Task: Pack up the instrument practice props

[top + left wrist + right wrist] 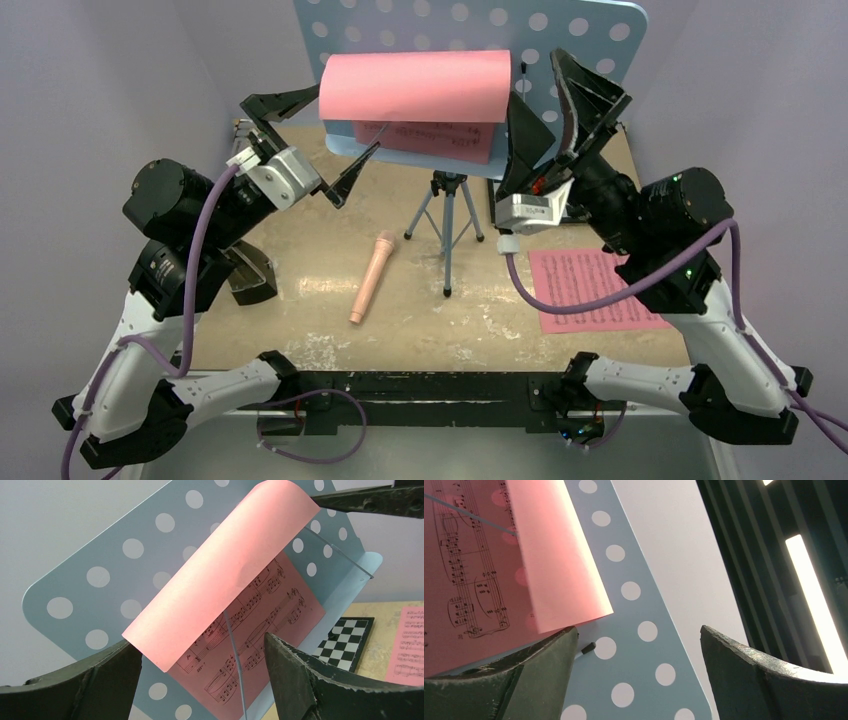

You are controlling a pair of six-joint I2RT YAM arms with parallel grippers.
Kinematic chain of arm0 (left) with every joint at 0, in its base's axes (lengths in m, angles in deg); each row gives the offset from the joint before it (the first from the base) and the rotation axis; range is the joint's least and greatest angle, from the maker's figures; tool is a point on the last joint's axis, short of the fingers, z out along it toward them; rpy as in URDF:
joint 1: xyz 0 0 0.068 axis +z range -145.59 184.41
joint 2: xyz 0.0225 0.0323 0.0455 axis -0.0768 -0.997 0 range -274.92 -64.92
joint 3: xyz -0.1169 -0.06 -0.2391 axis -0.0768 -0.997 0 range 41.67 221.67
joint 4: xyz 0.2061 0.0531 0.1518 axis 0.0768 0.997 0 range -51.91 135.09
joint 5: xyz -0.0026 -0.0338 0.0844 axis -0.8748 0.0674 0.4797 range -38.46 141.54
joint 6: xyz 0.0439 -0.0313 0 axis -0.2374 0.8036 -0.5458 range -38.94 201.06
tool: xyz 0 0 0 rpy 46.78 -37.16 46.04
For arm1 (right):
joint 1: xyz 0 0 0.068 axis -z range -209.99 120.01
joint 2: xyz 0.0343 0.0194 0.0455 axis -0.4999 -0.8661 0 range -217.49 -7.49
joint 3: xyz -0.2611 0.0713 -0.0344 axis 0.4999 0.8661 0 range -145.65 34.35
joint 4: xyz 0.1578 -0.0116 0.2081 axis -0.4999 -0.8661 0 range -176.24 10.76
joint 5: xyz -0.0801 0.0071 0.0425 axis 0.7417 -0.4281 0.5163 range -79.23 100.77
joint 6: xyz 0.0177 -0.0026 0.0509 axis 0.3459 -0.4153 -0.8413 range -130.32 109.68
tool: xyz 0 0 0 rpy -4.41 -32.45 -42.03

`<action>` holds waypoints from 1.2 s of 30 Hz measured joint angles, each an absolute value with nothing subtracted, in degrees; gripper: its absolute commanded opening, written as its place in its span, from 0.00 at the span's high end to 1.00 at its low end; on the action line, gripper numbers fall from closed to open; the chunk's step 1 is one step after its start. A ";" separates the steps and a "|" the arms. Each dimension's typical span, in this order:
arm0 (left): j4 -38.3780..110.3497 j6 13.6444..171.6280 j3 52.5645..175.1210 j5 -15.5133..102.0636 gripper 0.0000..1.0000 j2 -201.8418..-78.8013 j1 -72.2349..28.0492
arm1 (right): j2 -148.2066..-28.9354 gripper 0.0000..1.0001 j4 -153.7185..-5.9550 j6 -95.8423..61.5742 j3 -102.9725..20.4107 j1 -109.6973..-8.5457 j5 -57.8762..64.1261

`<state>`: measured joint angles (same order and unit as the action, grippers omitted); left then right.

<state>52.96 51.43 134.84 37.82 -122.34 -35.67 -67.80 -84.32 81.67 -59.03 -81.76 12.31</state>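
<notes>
The light-blue perforated music stand (pixel 570 35) stands on its tripod (pixel 447 215) at the back. A pink sheet-music page (pixel 415 88) rests on it, its top half curled forward over the lower half. My left gripper (pixel 347 118) is open and empty at the page's left edge; the left wrist view shows the page (pixel 220 575) between the fingers. My right gripper (pixel 540 75) is open and empty at the page's right edge, facing the stand (pixel 644 670). A second pink page (pixel 590 285) lies flat at the right. The peach-pink microphone (pixel 370 275) lies mid-table. The black metronome (pixel 250 278) is partly hidden under my left arm.
A black-and-white chessboard (pixel 345 640) lies behind the tripod, mostly hidden by my right gripper in the top view. A thin wire page holder (pixel 232 650) crosses the page on the stand. Purple walls close in both sides.
</notes>
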 measured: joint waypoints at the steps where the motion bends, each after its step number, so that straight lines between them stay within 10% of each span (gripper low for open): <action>1: 52.61 51.41 134.86 37.84 0.09 -122.54 -35.67 | -66.89 0.06 -84.39 81.93 -58.40 -82.09 12.11; 24: 51.13 49.97 136.26 38.06 0.09 -122.83 -35.67 | -74.82 0.07 -80.78 91.33 -59.49 -87.71 5.27; 36: 51.50 50.01 135.87 37.58 0.09 -122.72 -35.67 | -72.18 0.53 -79.12 95.30 -59.14 -88.47 5.09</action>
<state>51.50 50.01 135.87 37.58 -122.72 -35.67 -72.18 -79.12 95.30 -59.14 -88.47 5.09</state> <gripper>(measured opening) 0.908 0.560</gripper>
